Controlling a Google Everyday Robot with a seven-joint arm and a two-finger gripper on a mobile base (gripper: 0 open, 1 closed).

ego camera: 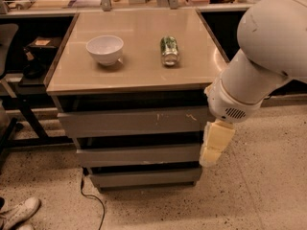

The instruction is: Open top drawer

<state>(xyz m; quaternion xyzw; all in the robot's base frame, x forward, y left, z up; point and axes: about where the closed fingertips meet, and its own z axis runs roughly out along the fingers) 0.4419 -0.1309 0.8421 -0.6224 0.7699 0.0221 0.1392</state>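
Observation:
The top drawer (134, 121) is the widest grey flat front under the tabletop, with small white scuff marks right of centre, and it looks closed. Two narrower grey drawers (139, 155) sit below it. My gripper (215, 145) hangs from the big white arm (261, 56) at the cabinet's right front corner, its cream-coloured fingers pointing down beside the right end of the drawer fronts.
A white bowl (104, 49) and a green can lying on its side (169, 50) sit on the beige tabletop (134, 71). A black cable (93, 200) trails on the speckled floor. A white shoe (19, 213) lies at bottom left. Dark shelving stands to the left.

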